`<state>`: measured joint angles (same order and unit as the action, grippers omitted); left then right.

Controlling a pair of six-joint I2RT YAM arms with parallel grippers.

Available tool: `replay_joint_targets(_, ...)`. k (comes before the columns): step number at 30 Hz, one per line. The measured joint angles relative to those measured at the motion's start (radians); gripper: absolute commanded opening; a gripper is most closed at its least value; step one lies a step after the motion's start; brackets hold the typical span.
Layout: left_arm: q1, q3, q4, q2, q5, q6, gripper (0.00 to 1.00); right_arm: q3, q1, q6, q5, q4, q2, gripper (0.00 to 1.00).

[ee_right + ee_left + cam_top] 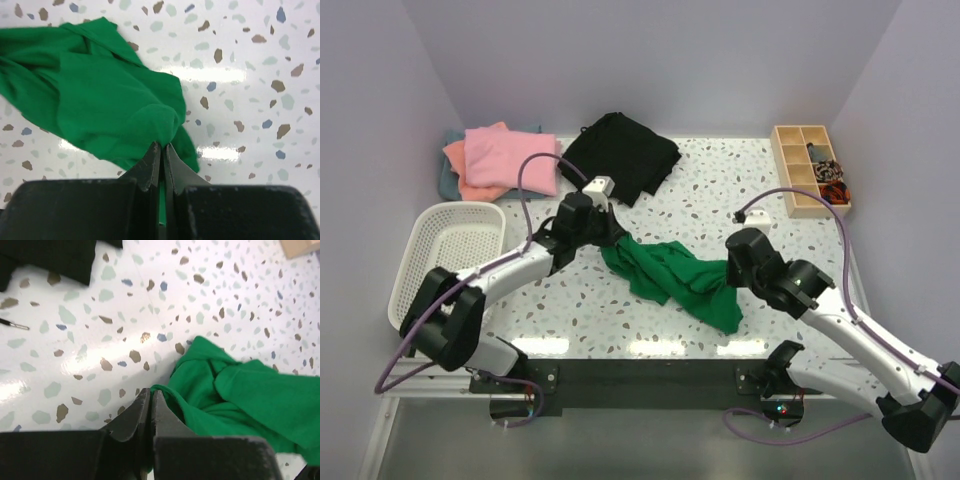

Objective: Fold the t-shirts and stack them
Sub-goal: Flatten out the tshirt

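Rightward, wooden box (790, 140) with dark oddments (834, 186), well apart from green t-shirt (670, 275).

readable text: none in any view | labels: none legible | brand marks: none legible | numbers: none | signs: none
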<state>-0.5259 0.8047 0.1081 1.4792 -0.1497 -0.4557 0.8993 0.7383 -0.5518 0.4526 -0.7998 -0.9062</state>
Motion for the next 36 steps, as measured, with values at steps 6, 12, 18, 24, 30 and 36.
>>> replay_joint_targets(6,0.000,-0.002,-0.011,-0.077,0.035,0.004,0.00,-0.042,0.000,-0.066,0.002,-0.039,0.015,0.00)
replay_joint_targets(12,-0.006,-0.036,-0.099,-0.080,0.026,0.048,0.00,-0.042,0.000,-0.109,0.059,-0.105,0.099,0.00)
replay_joint_targets(18,-0.072,-0.194,-0.138,-0.201,0.050,-0.008,0.00,-0.042,0.000,-0.109,0.070,-0.146,0.105,0.00)
replay_joint_targets(24,-0.160,-0.316,-0.102,-0.229,0.084,-0.130,0.32,-0.062,0.017,-0.043,-0.187,-0.069,-0.086,0.57)
replay_joint_targets(30,-0.190,-0.418,-0.108,-0.311,0.138,-0.217,0.70,-0.084,0.167,-0.097,-0.131,-0.092,-0.065,0.72)
replay_joint_targets(36,-0.191,-0.361,-0.141,-0.415,0.245,-0.219,0.77,-0.040,0.184,-0.028,-0.065,-0.040,-0.086,0.90)
